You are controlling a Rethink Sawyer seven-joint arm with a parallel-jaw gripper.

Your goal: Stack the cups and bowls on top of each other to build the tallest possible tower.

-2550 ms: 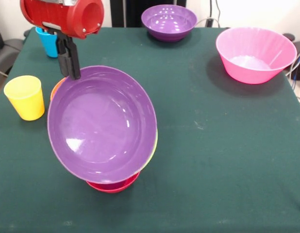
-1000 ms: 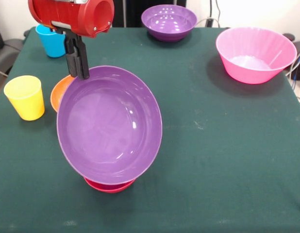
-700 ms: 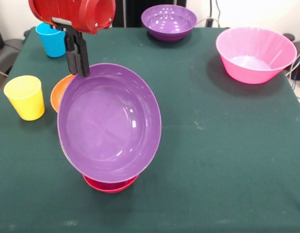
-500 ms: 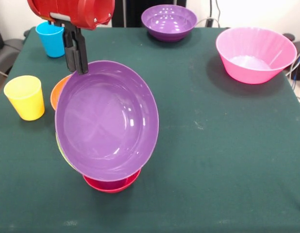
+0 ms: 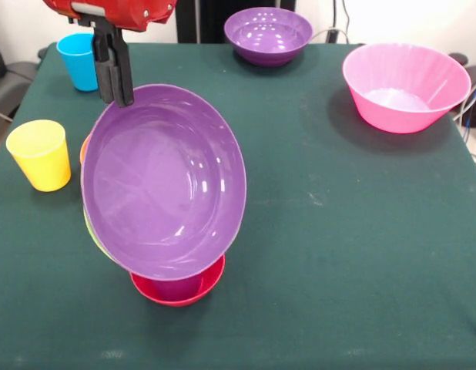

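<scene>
Tower (image 5: 172, 262): a glossy stack near the table's front-left part; a small red bowl (image 5: 179, 290) sits on the cloth at the bottom, something purple stands inside it, a sliver of lime green bowl (image 5: 94, 231) shows at the left, and a wide purple bowl (image 5: 162, 181) tops it.
Wide purple bowl: smooth shiny plastic, round, shallow, tilted so its hollow faces the camera; light glints on the inner wall.
Gripper (image 5: 115, 94): black fingers hanging from a red arm, closed on the far-left rim of the wide purple bowl.
Orange bowl (image 5: 84, 148): only a thin edge shows behind the wide bowl's left rim.
Yellow cup (image 5: 40, 154): tapered tumbler, upright by the table's left edge.
Blue cup (image 5: 78, 61): upright at the far-left corner.
Second purple bowl (image 5: 268, 35): shallow, round, at the far edge.
Pink bowl (image 5: 405, 85): large, ribbed walls, near the far-right corner.
Table (image 5: 353, 254): covered in matte dark green cloth.
</scene>
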